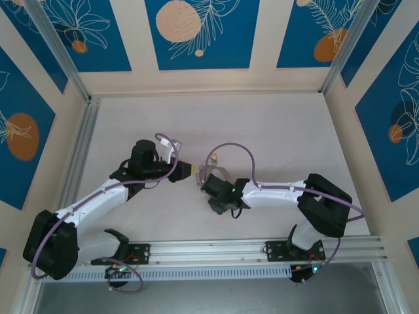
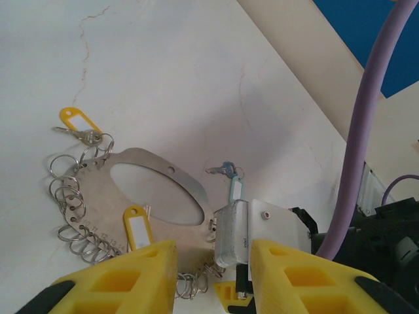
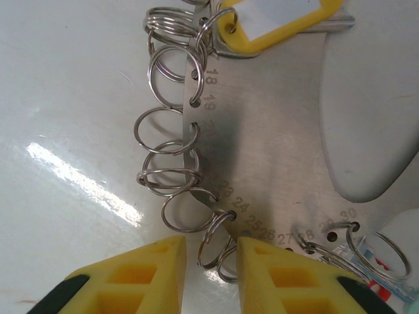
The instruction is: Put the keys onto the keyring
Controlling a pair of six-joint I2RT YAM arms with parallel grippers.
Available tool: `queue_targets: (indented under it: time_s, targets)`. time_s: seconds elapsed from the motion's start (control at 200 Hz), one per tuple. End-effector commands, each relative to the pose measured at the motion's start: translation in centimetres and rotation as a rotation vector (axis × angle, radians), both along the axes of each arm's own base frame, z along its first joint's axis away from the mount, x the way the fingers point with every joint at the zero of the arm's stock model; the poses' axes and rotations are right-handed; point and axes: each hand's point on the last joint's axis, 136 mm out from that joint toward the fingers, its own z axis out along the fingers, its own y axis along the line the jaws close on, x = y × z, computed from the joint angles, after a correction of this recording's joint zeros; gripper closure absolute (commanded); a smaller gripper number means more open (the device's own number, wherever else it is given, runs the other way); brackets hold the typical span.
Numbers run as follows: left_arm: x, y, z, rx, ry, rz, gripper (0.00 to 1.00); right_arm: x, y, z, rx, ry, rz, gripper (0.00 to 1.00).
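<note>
The keyring (image 2: 190, 245) is a flat grey metal plate with an oval hole and small split rings along its numbered rim (image 3: 262, 150). A yellow-tagged key (image 2: 78, 124) hangs from a rim ring at its far left. A second yellow tag (image 2: 137, 226) lies on the plate. The pale teal key (image 2: 226, 171) rests on the table just beyond the plate. My left gripper (image 2: 215, 278) hovers over the plate's near edge, jaws partly open, holding nothing. My right gripper (image 3: 209, 245) has a narrow gap with two small rings (image 3: 219, 252) inside it. Both grippers meet at the keyring (image 1: 209, 171) mid-table.
My right wrist's camera block (image 2: 252, 229) stands close in front of my left fingers. A purple cable (image 2: 360, 131) crosses the left wrist view. Aluminium rails run along the left side (image 1: 82, 150) and the front (image 1: 262, 247). White table (image 1: 275, 131) stretches behind the arms.
</note>
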Motion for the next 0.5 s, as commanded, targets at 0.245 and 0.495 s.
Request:
queue_targets:
  time_s: [0.245, 0.495]
  targets:
    - [0.07, 0.55, 0.05, -0.004, -0.012, 0.006, 0.65, 0.70, 1.35, 0.61, 0.016, -0.015, 0.012, 0.77]
    - [0.28, 0.64, 0.26, -0.011, -0.014, 0.009, 0.65, 0.72, 1.44, 0.17, 0.006, -0.002, 0.017, 0.79]
